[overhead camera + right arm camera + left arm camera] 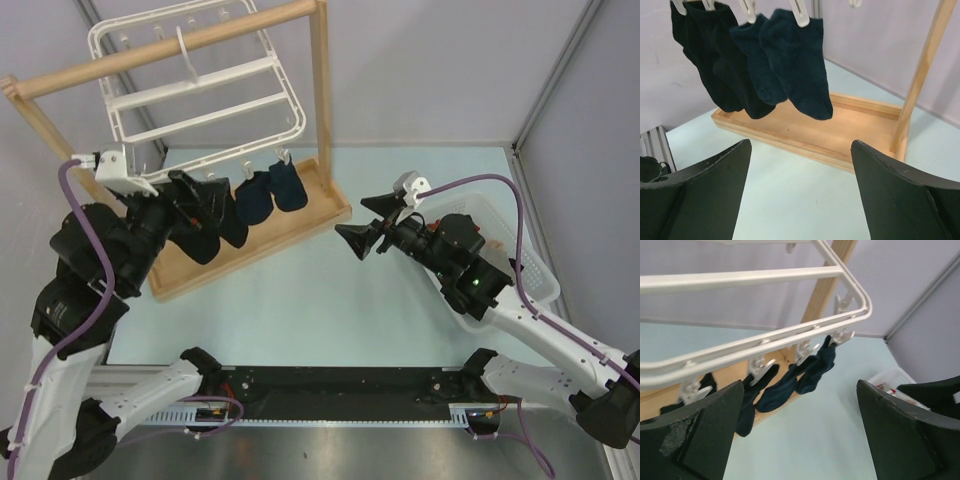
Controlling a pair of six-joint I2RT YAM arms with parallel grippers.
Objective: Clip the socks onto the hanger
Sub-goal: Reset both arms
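four socks hang in a row from the hanger. the left tool gapes empty near them; the right tool gapes empty over the desk.
left wrist: clips pinch their cuffs.
right wrist: they dangle above a wooden tray.

Wooden stand on pale teal table; white basket at right edge

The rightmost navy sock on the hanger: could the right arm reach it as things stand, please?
Probably yes: the open right gripper faces the sock, with only tabletop and the low wooden base between.
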